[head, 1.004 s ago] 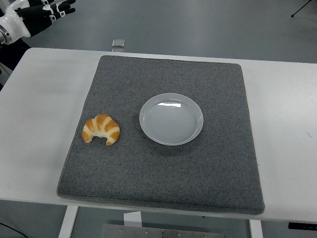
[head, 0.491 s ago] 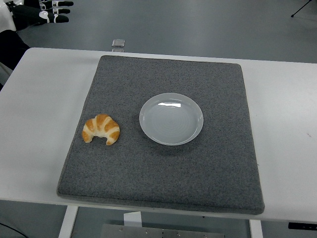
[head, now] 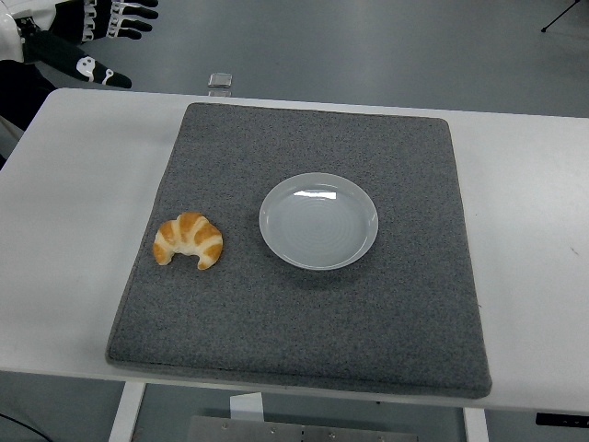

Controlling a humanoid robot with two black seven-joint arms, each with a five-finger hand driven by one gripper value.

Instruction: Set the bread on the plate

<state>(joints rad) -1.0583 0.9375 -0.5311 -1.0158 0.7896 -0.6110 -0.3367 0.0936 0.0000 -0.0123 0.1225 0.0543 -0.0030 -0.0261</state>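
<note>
Left hand (head: 101,37) was seen past the tabletop's (head: 83,184) far-left corner, fingers (head: 129,16) spread, nothing held. Right hand was not seen. Croissant (head: 188,240) lay on the grey mat (head: 304,331) close to its left edge, well apart from the hand, about midway between the far and near edges. Its long axis ran roughly left-right, tips curled toward the near edge. Plate (head: 354,241) sat empty just right of it, mid-mat. Left hand was judged the nearer one.

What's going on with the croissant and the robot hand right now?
Left hand open, up at far left corner, holding nothing. Croissant on grey mat, left of empty plate. Nothing between them.
</note>
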